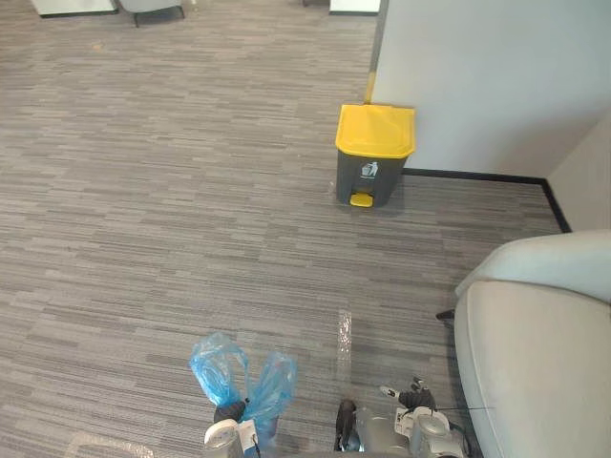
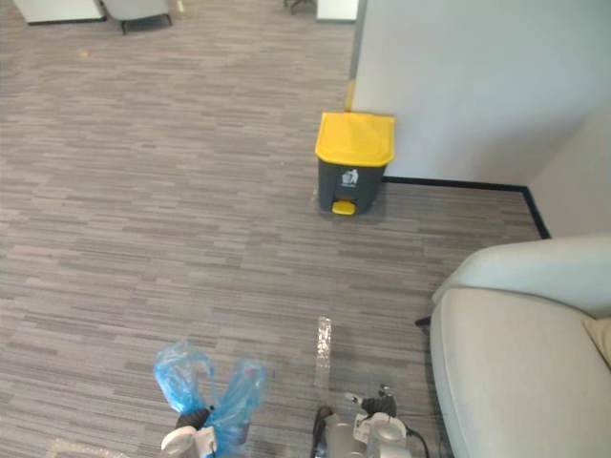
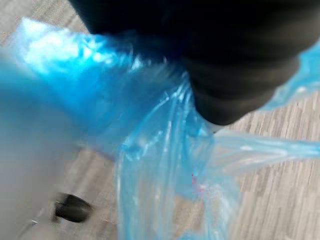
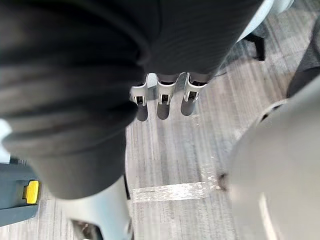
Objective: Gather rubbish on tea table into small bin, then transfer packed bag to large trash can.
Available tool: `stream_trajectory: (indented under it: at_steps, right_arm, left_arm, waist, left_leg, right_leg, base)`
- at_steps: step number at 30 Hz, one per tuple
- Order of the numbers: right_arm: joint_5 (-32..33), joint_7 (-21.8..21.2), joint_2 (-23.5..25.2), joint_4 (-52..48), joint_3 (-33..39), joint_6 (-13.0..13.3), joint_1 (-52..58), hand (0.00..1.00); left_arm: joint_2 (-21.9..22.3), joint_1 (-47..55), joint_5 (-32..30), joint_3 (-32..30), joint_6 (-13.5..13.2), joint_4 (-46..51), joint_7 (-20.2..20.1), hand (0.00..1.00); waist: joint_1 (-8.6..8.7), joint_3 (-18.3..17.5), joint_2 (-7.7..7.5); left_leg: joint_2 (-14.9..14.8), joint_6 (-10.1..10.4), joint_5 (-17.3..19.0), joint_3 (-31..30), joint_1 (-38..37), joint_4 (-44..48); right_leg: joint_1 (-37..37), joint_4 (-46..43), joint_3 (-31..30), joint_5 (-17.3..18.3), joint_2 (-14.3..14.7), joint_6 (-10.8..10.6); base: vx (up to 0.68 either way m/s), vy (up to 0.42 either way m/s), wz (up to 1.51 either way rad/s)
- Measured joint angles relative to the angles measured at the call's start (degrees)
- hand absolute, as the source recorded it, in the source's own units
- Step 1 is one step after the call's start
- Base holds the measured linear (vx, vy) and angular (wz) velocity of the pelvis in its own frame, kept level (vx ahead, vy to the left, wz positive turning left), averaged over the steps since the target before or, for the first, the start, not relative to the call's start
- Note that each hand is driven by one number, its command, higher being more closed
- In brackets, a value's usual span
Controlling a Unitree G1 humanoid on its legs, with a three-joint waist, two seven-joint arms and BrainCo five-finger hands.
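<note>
Bag (image 1: 221,370) top sprouts from left hand (image 1: 225,429), fingers clamped round it, rest cut off.

The right hand (image 4: 162,95), its fingers relaxed, hangs over grey carpet (image 4: 165,150) crossed by a tape strip (image 4: 170,191), near a bin (image 4: 11,202) with a yellow pedal (image 4: 31,191).

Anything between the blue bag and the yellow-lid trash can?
Nothing visible. Open carpet runs from the blue bag, held in the left hand, to the trash can. Only a flat tape strip lies on the path; the sofa sits off to the right. Lid is shut.
</note>
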State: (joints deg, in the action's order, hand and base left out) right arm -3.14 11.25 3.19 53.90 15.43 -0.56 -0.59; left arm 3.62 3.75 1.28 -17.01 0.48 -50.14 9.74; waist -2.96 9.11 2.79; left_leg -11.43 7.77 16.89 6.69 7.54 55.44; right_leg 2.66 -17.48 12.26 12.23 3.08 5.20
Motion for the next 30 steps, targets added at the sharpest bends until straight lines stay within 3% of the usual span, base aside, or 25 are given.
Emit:
stream_trajectory:
  at_steps: [2, 4, 5, 6, 7, 8, 10, 11, 12, 13, 14, 16, 18, 21, 23, 24, 25, 26, 28, 29, 30]
  right_arm:
    - [1.0, 0.0, 0.4, 0.0, -0.4, -0.1, 0.0, 0.0]
    - [1.0, 0.1, 1.1, 0.0, -0.3, -0.2, -0.5, 0.0]
    - [1.0, 0.1, 1.1, -0.1, -0.2, -0.3, -0.8, 0.0]
    - [1.0, 0.2, 1.1, -0.2, 0.0, -0.3, -0.8, 0.0]
    - [1.0, 0.3, 1.0, -0.2, 0.1, -0.3, -0.5, 0.0]
    - [0.9, 0.3, 1.0, 0.8, -0.7, -0.6, -0.3, 0.0]
    - [0.9, 0.3, 1.1, 0.8, -0.4, -0.7, 0.2, 0.0]
    - [0.9, 0.3, 1.1, 0.8, -0.4, -0.7, 0.5, 0.0]
    - [0.9, 0.0, 1.0, 0.8, -0.4, -0.7, 0.8, 0.0]
    - [0.9, 0.0, 1.0, 0.8, -0.4, -0.7, 1.0, 0.0]
    - [0.7, -0.1, 0.6, -0.6, -0.5, -0.5, 1.7, 0.0]
    - [0.6, 0.0, 0.7, -1.9, -0.4, -0.1, 2.5, 0.0]
    - [0.6, 0.0, 0.7, -2.9, 0.3, 0.3, 2.1, 0.0]
    - [0.6, 0.0, 0.6, -3.0, 2.3, 0.3, 1.2, 0.0]
    - [0.6, 0.0, 0.6, -2.9, 2.5, 0.3, 1.1, 0.0]
    - [0.3, 0.0, 0.7, -2.6, 2.4, 0.3, 1.3, 0.0]
    - [-0.4, -0.1, 0.1, -2.3, 2.3, 0.1, 0.9, 0.0]
    - [-1.0, 0.0, -0.3, -2.3, 2.4, 0.1, 0.6, 0.0]
    - [-1.3, 0.1, -1.0, -1.8, 2.3, 0.1, 0.5, 0.0]
    - [-1.3, 0.1, -1.1, -1.7, 2.3, 0.1, 0.4, 0.0]
    - [-1.2, 0.2, -1.0, -1.3, 1.5, -0.1, 0.4, 0.0]
  left_arm:
    - [0.1, -0.4, 0.1, 0.0, -0.2, 1.7, 0.0, 1.0]
    - [0.5, -0.4, 0.0, -0.1, -0.3, 2.6, 0.0, 1.0]
    - [0.5, -0.7, 0.0, -0.1, -0.3, 2.7, 0.1, 1.0]
    - [0.5, -0.7, 0.0, 0.0, -0.2, 2.6, 0.1, 1.0]
    - [0.5, -0.7, 0.0, 0.0, -0.2, 2.4, 0.1, 1.0]
    - [-0.1, -0.8, 0.0, -0.1, -0.2, 2.1, 0.2, 1.0]
    - [0.1, -1.2, 0.1, 0.6, -0.2, 2.1, 0.2, 1.0]
    - [0.2, -1.2, 0.1, 0.8, -0.2, 2.0, 0.2, 1.0]
    - [-0.2, -1.9, 0.1, 0.8, -0.2, 1.0, 0.2, 1.0]
    - [-0.3, -2.3, 0.1, 1.2, 0.0, 0.6, 0.2, 1.0]
    - [-0.7, -2.3, 0.1, 2.4, 0.4, -0.5, 0.4, 1.0]
    - [-0.6, -2.4, 0.3, 3.9, 0.4, -1.2, 0.3, 1.0]
    - [-0.3, -2.6, 0.0, 4.6, 0.5, -1.4, 0.3, 1.0]
    - [-0.2, -2.5, 0.1, 4.5, 0.5, -2.4, 0.1, 1.0]
    - [0.1, -2.8, 0.1, 5.0, 0.5, -2.3, 0.2, 1.0]
    - [-0.1, -2.7, 0.1, 6.0, 0.3, -2.3, 0.1, 1.0]
    - [0.0, -2.7, 0.1, 7.0, 0.5, -3.0, 0.0, 1.0]
    - [-0.1, -2.2, 0.0, 7.1, 0.4, -2.8, 0.0, 1.0]
    - [0.2, -1.9, 0.1, 6.8, 0.3, -2.5, 0.1, 1.0]
    - [0.2, -1.9, 0.1, 6.8, 0.3, -2.4, 0.1, 1.0]
    - [0.0, -1.6, 0.1, 6.6, 0.3, -2.1, 0.1, 1.0]
  waist:
    - [-0.25, 0.5, -1.09]
    - [-0.73, 0.6, -1.93]
    - [-0.79, 0.7, -2.18]
    - [-0.86, 0.5, -1.98]
    - [-0.98, 0.4, -1.91]
    - [-0.99, -0.7, -2.82]
    - [-0.82, -1.5, -3.74]
    - [-1.26, -1.4, -3.87]
    - [-1.18, -0.8, -4.4]
    - [-1.01, -0.6, -4.5]
    - [-0.25, -0.4, -4.34]
    - [0.39, -0.6, -4.77]
    - [0.37, -0.7, -4.84]
    - [0.76, -0.1, -4.15]
    - [1.26, 0.0, -3.96]
    - [1.88, 0.1, -4.74]
    - [2.13, 0.1, -3.98]
    - [2.11, -0.6, -2.92]
    - [2.32, -1.3, -0.51]
    - [2.26, -1.2, -0.1]
    - [1.87, -1.1, 0.26]
  left_leg:
    - [-0.1, -2.8, 1.6, 2.4, 3.7, -4.3]
    - [0.2, -3.9, 2.0, 4.0, 6.3, -15.6]
    - [1.4, -5.1, -0.7, 2.7, 7.6, -26.3]
    - [1.9, -4.9, -3.6, 1.7, 7.7, -30.5]
    - [2.5, -4.3, -9.6, 0.8, 7.9, -32.9]
    - [4.2, -4.5, -10.5, 1.7, 7.1, -33.1]
    - [5.2, -6.0, -8.3, 3.6, 6.5, -33.0]
    - [5.6, -6.7, -6.0, 4.4, 4.6, -32.7]
    - [6.5, -7.3, -3.9, 5.7, 0.5, -33.9]
    - [7.1, -7.6, -3.1, 5.9, -1.5, -34.5]
    - [8.2, -8.1, -1.7, 6.3, -5.4, -35.2]
    - [8.8, -8.6, -0.2, 6.6, -9.7, -36.6]
    - [9.3, -8.4, 0.4, 6.5, -13.8, -41.0]
    - [9.1, -8.3, 0.5, 6.6, -19.0, -44.8]
    - [9.1, -8.0, 0.7, 5.6, -22.5, -47.0]
    - [10.3, -7.4, 1.1, 3.2, -24.1, -47.6]
    - [9.8, -6.6, 1.8, 1.0, -25.9, -47.2]
    - [8.9, -6.6, 1.7, 0.4, -25.4, -46.1]
    - [6.8, -5.5, 1.1, -2.2, -19.4, -31.6]
    - [6.0, -3.0, -0.5, -2.7, -16.5, -25.0]
    - [3.6, 0.8, -3.5, -2.6, -11.0, -12.0]
  right_leg:
    - [-4.6, 3.2, -1.9, 0.1, -0.1, -0.2]
    - [-7.2, 5.5, -3.9, -0.2, -0.8, -0.8]
    - [-9.0, 6.4, -5.7, 0.8, -2.1, -2.5]
    - [-9.6, 6.5, -6.5, 1.3, -2.4, -3.4]
    - [-10.4, 6.8, -7.3, 2.2, -2.9, -4.8]
    - [-11.2, 6.9, -9.2, 3.0, -4.7, -6.2]
    - [-10.1, 5.1, -10.0, 1.4, -7.0, -8.4]
    - [-7.6, -2.3, -11.0, 1.1, -7.5, -9.0]
    - [-2.9, -16.5, -11.9, -0.3, -8.6, -9.9]
    - [0.0, -23.2, -12.2, -2.4, -9.2, -9.7]
    - [5.3, -36.5, -12.7, -3.7, -10.4, -9.1]
    - [10.9, -43.4, -11.7, -3.1, -10.2, -8.8]
    - [18.3, -38.7, -6.8, -1.8, -10.0, -8.6]
    - [20.2, -27.5, -0.9, -1.2, -8.7, -7.6]
    - [19.6, -12.9, 0.1, -4.5, -6.2, -6.6]
    - [17.6, -6.1, -0.4, -9.5, -5.9, -5.6]
    - [17.3, -8.2, -0.5, -10.1, -5.8, -2.5]
    - [17.2, -8.9, -0.3, -8.5, -5.5, -2.4]
    - [15.1, -8.3, 0.9, -3.8, -3.9, -2.2]
    - [13.7, -7.3, 1.1, -3.2, -3.3, -2.1]
    - [9.9, -4.6, 0.8, -2.5, -1.9, -1.4]
  base:
    - [0.56, -0.007, -0.49]
    - [0.43, 0.094, -0.64]
    - [0.4, 0.19, -0.57]
    - [0.4, 0.217, -0.67]
    - [0.4, 0.231, -0.46]
    - [0.43, 0.246, -0.32]
    - [0.47, 0.32, -0.26]
    - [0.37, 0.323, -0.55]
    - [0.34, 0.299, -0.51]
    - [0.33, 0.225, -0.22]
    - [0.34, 0.196, 0.12]
    - [0.37, 0.163, 0.2]
    - [0.42, 0.109, 0.07]
    - [0.48, 0.037, 0.04]
    - [0.6, -0.056, 0.42]
    - [0.67, -0.126, 0.55]
    - [0.55, -0.114, 0.45]
    - [0.51, -0.146, 0.32]
    - [0.53, -0.164, 0.26]
    - [0.55, -0.152, 0.09]
    - [0.44, -0.108, -0.01]
